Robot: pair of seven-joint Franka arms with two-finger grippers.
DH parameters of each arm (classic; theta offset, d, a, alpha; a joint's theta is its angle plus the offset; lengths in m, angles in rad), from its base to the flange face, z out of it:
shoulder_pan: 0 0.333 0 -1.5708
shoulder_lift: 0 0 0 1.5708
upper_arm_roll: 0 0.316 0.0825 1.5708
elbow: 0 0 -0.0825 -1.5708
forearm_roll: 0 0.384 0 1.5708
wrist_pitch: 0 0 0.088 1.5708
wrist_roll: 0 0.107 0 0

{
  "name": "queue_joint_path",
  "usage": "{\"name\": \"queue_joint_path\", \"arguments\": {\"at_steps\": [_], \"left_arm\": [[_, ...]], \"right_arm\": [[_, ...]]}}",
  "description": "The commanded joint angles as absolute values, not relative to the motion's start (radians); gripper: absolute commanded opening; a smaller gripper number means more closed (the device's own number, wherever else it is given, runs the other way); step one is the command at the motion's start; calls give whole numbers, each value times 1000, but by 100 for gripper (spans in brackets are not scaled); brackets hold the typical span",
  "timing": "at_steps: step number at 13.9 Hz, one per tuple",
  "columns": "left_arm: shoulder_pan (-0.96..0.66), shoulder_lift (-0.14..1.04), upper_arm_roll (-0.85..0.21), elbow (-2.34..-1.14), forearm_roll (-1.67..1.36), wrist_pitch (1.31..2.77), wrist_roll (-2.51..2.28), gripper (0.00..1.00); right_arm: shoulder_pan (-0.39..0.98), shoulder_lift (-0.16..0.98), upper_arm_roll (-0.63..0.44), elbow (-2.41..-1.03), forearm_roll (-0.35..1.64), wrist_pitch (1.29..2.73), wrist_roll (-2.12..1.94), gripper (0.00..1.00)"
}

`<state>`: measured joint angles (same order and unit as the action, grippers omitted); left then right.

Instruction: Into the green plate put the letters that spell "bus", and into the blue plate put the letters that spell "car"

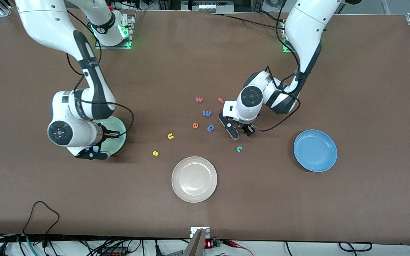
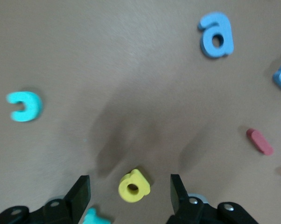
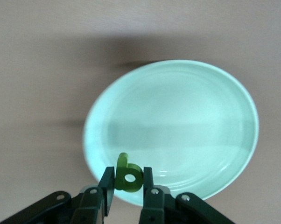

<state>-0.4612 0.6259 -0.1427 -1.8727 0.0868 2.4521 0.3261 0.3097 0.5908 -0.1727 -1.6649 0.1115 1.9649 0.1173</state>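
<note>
Table: a wide brown table (image 1: 205, 53) carried three round plates and a scatter of small foam letters near its middle.
Landmark: a round off-white plate (image 1: 194, 179) lay at the middle of the table, close to the front camera.
Green plate: the round pale mint-green plate (image 3: 178, 121) lay toward the right arm's end from the off-white plate, a little farther from the camera.
Right gripper: the right gripper (image 3: 129, 186) hung over the green plate's rim, its fingers pinching the small green foam letter b (image 3: 127, 176) upright between them.
Blue plate: the round bright blue plate (image 1: 315, 150) lay toward the left arm's end from the off-white plate.
Left gripper: the left gripper (image 2: 130, 196) hung low over the letters farther from the camera than the off-white plate, its fingers spread either side of the small yellow foam letter a (image 2: 133, 186), not touching it.
Teal c: the teal foam letter c (image 1: 239, 149) lay between the off-white plate and the blue plate.
Yellow u and s: the yellow foam letter u (image 1: 170, 136) and the yellow foam letter s (image 1: 155, 153) lay between the off-white plate and the green plate.
Other letters: a blue p-like foam letter (image 1: 210, 127) and an orange foam letter e (image 1: 195, 125) lay farther from the camera than the off-white plate.
</note>
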Motion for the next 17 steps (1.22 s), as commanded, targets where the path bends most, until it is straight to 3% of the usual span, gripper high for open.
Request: {"name": "queue_joint_path", "arguments": {"at_steps": [1,2,5,6,7,8,10,13,16,17], "left_arm": [[-475,612,-135,-1908,110,2490,354,72],[-476,614,-135,-1910,115,2490,356,66],[-468,614,-135,-1908,160,2490,385,25],[-466,614,-135,-1908,160,2488,385,15],[-463,612,-135,-1907,160,2485,385,11],[-460,606,-135,-1901,160,2479,382,10],[-462,585,-123,-1878,160,2444,379,10],[-416,540,-120,-1754,160,2176,371,10],[-291,531,-110,-1658,163,1950,379,10],[-232,531,-110,-1652,187,1935,382,10]], "right_arm": [[281,603,-163,-1680,100,1989,58,15],[276,606,-163,-1696,98,2015,57,15],[273,609,-163,-1784,98,2149,28,16],[272,609,-163,-1790,100,2157,22,28],[273,604,-163,-1789,101,2152,41,85],[279,595,-161,-1776,107,2139,52,100],[293,581,-155,-1726,117,2094,106,100],[327,594,-135,-1648,123,2095,123,100],[405,649,-132,-1615,158,2121,205,60],[420,660,-132,-1614,152,2141,204,58]]}}
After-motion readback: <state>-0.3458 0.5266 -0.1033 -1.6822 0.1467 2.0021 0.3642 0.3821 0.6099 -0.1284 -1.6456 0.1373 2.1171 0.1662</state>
